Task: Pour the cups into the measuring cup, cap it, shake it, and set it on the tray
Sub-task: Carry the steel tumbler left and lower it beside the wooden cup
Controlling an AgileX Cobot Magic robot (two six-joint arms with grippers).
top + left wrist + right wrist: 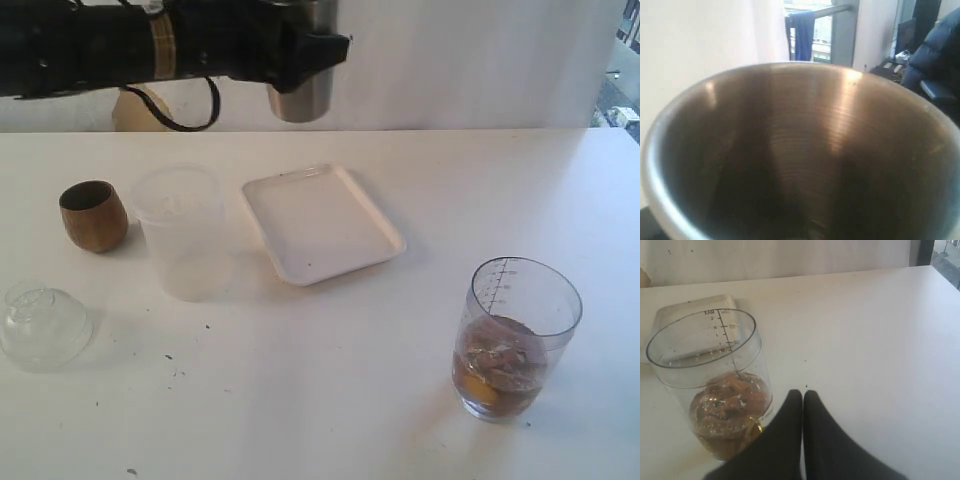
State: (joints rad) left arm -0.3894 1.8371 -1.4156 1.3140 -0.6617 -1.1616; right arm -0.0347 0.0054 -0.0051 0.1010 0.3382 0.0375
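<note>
- Measuring cup: clear, graduated, upright near the front right corner of the worktop; brown and orange contents at its bottom.
- Right claw: clenched on nothing, tips just beside the measuring cup.
- Clear dome: front left, near the left edge.
- Frosted tub: upright, between wooden cup and tray.
- Wooden cup: upright, near the left edge.
- Tray: flat, mid-worktop, toward the far edge.
- Steel tumbler: aloft over the far edge, grasped by the left claw.

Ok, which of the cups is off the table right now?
The steel tumbler, held aloft by the left gripper; the wooden cup, frosted tub and measuring cup stand on the table.
</note>
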